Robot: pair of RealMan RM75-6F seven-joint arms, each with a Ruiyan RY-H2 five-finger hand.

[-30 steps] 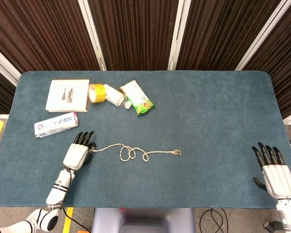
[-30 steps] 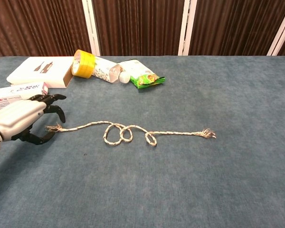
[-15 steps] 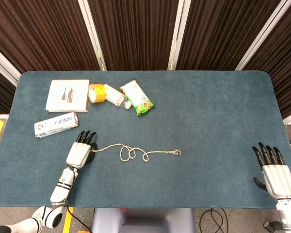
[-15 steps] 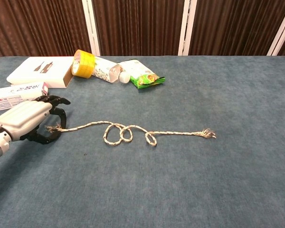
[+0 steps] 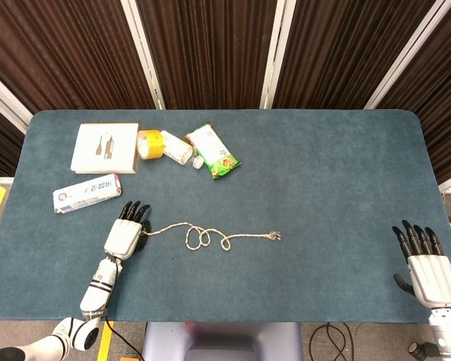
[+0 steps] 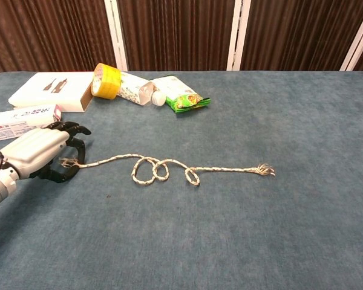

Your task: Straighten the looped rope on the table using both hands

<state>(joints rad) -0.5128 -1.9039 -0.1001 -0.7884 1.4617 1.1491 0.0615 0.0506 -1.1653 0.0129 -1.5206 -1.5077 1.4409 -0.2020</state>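
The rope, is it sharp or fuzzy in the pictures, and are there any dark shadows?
Chest view: the rope is sharp, its twisted strands and frayed ends clear, with only a faint shadow; a darker shadow sits under the left hand. Head view: the rope is small and thin but not blurred, and the light is even, without glare.

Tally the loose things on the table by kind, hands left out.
Rope: 1
Boxes: 2, white box and long carton
Tape roll: 1
Bottle: 1
Green snack packet: 1
Total: 6
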